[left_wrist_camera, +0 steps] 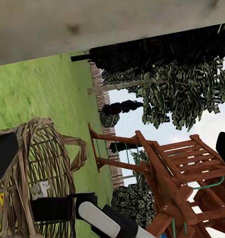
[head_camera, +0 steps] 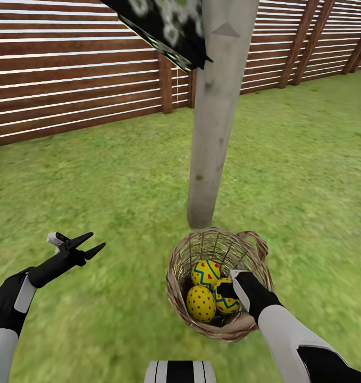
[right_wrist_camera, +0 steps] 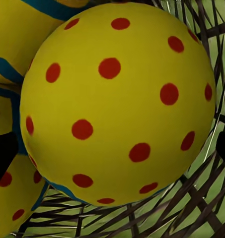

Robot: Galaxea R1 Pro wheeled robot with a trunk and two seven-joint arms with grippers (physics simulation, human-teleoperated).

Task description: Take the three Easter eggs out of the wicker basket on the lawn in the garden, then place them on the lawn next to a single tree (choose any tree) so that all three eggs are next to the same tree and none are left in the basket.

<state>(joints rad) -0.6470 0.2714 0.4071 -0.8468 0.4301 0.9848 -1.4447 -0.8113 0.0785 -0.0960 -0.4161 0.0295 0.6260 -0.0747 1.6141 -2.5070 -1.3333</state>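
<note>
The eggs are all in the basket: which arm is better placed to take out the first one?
Right. Its tool is already inside the wicker basket among the eggs, whereas the left tool hovers open over the lawn, apart from the basket.

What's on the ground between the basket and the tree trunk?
Nothing but bare lawn. In the head view the basket sits just in front of the trunk, with a thin strip of grass showing between its far rim and the trunk's base.
</note>
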